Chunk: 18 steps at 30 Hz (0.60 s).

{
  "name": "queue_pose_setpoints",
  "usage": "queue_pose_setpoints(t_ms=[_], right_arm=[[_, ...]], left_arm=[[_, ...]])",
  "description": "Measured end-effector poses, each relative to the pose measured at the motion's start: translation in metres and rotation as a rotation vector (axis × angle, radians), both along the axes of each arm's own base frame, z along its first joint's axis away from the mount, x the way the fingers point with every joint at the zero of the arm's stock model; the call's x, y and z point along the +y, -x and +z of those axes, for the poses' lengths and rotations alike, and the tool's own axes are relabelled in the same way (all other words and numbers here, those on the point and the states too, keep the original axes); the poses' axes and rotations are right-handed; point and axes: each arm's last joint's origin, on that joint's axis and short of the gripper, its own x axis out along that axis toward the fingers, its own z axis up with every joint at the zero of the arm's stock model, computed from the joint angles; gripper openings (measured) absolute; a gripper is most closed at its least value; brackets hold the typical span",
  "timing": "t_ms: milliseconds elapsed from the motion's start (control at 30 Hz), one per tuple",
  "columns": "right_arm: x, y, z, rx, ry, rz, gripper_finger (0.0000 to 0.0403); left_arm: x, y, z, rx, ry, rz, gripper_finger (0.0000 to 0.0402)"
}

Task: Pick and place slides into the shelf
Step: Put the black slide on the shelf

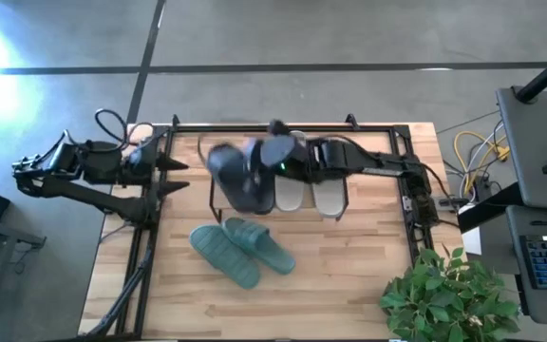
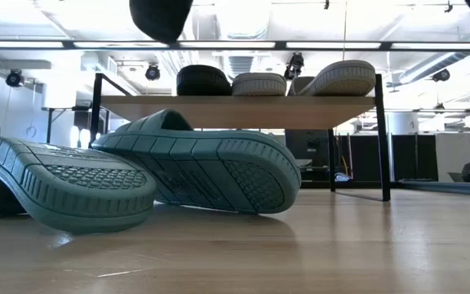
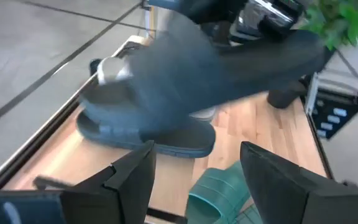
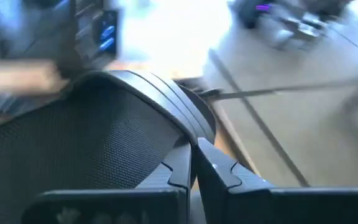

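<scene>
Right gripper [image 1: 272, 142] reaching in from the table's right edge, forearm stretched level over the shelf [image 2: 235, 100], fingers [image 4: 194, 165] pinched on the edge of a black slide [image 1: 224, 160] held in the air above the shelf's left end. Second black slide [image 2: 203, 81] lying on the shelf board, white slides [image 1: 309, 195] beside it. Teal slides [image 1: 240, 249] resting on the table [image 1: 349, 275] in front of the shelf, overlapping. Left gripper [image 3: 194, 180] moving over the table's left edge, arm folded, fingers spread apart and empty, pointing toward the shelf.
</scene>
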Motion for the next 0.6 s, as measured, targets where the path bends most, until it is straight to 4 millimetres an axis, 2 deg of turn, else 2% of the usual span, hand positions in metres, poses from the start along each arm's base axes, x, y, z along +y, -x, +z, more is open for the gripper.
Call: queue_pose_setpoints(t_ms=[100, 200, 433, 600], right_arm=[[-0.018, -0.011, -0.008, -0.061, -0.042, -0.121, 0.0009], [-0.023, -0.023, -0.025, -0.038, -0.030, -0.187, 0.0010], [-0.025, -0.047, -0.067, 0.049, 0.192, -0.435, 0.0012], [-0.026, -0.060, -0.087, 0.067, 0.167, -0.403, 0.0012]], left_arm=[[0.002, 0.006, -0.003, 0.007, 0.014, 0.035, 0.0219], [0.002, 0.008, -0.004, 0.001, 0.033, 0.049, 0.0219], [0.002, 0.005, -0.005, 0.016, 0.031, 0.052, 0.0219], [0.002, 0.004, -0.005, 0.022, 0.030, 0.052, 0.0219]])
